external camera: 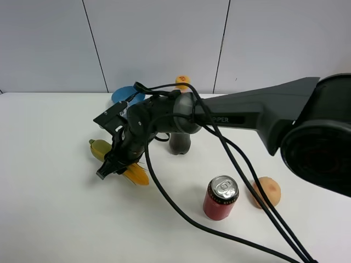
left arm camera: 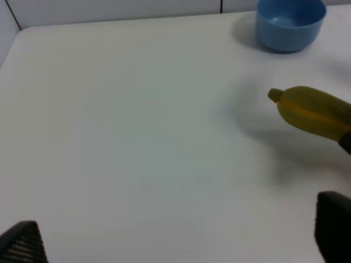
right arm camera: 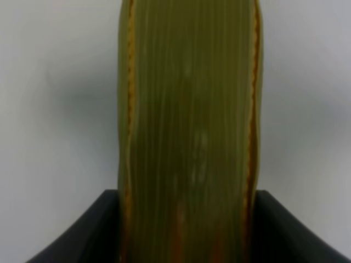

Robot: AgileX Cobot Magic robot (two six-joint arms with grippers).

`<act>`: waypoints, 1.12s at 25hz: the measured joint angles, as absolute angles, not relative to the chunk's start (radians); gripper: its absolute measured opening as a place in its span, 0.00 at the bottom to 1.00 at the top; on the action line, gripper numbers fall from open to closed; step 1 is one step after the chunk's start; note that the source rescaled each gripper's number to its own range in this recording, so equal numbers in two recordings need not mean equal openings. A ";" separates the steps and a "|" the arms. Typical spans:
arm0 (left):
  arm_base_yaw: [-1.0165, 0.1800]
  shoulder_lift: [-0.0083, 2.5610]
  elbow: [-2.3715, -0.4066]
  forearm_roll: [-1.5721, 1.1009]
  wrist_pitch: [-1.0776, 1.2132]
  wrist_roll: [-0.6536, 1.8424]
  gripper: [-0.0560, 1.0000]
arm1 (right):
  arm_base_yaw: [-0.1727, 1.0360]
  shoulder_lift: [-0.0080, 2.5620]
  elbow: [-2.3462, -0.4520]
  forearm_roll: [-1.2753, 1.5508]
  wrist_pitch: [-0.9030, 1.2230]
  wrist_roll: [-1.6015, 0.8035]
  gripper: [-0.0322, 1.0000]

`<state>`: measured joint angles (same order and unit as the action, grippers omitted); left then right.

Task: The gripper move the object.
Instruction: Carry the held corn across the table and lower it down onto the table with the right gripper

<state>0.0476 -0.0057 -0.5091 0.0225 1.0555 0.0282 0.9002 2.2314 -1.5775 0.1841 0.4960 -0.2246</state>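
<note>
The ear of corn (external camera: 136, 174) is held aslant above the left middle of the white table, its green husk end (external camera: 98, 148) to the far left and its yellow end nearer. My right gripper (external camera: 111, 166) reaches across from the right and is shut on the corn's middle. In the right wrist view the green husk (right arm camera: 186, 109) fills the space between the dark jaws (right arm camera: 186, 233). The left wrist view shows the corn's husk end (left arm camera: 312, 112) with a shadow under it. My left gripper (left arm camera: 176, 233) is open and empty, its fingertips (left arm camera: 22, 244) wide apart over bare table.
A red cola can (external camera: 220, 197) and a round tan potato (external camera: 266, 190) stand at the front right. A blue bowl (external camera: 123, 96) (left arm camera: 289, 22) sits behind the corn. A dark bottle (external camera: 180, 143) is half hidden by the arm. The bottle's cap is orange.
</note>
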 joint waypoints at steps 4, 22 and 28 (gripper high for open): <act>0.048 -0.006 -0.509 0.023 1.056 0.028 1.00 | 0.900 2.266 -1.577 0.178 0.468 -0.222 0.03; 0.048 -0.006 -0.509 0.023 1.056 0.028 1.00 | 0.900 2.311 -1.577 0.177 0.426 -0.222 0.03; 0.048 -0.006 -0.509 0.023 1.056 0.028 1.00 | 0.900 2.300 -1.577 0.157 0.428 -0.222 0.44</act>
<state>0.0476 -0.0057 -0.5091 0.0225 1.0555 0.0282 0.9002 2.3002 -1.5775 0.1571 0.4279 -0.2223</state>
